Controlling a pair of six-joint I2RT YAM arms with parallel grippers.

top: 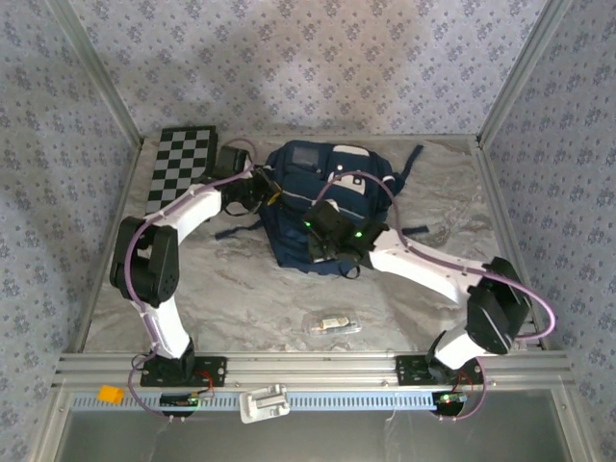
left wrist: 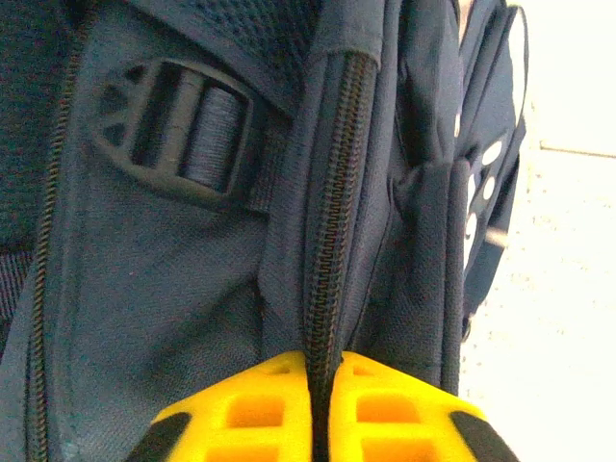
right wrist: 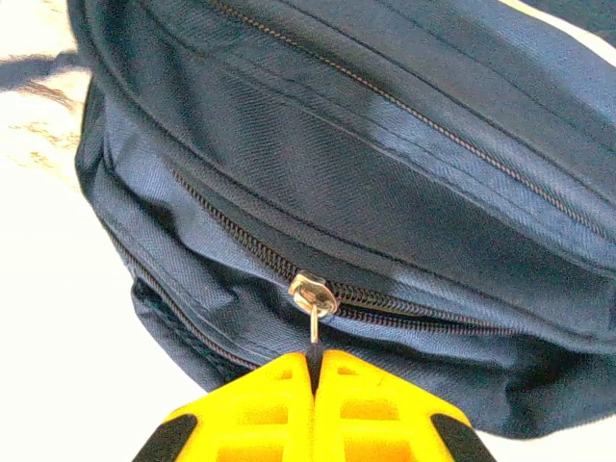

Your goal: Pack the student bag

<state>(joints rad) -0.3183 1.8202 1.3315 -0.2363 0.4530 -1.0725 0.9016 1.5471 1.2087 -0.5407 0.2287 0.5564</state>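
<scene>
Navy student bag [top: 308, 192]: zipper step.
Right gripper [right wrist: 314, 358]: pinches zipper pull [right wrist: 314, 332] between its jaws.
Left gripper [left wrist: 320, 371]: clamps bag seam [left wrist: 332, 192].
Next: steady drag along zipper [right wrist: 231, 236].

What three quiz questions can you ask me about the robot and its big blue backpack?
1. True or false: the right gripper is pinching the zipper pull of the backpack.
2. Pick one: what lies on the table between the backpack and the arm bases? A) a small clear packet B) a cup C) a banana
3. Fill in: the board left of the backpack in the top view has a black-and-white ___ pattern.

Key: 1 true; 2 A; 3 checkered.
</scene>
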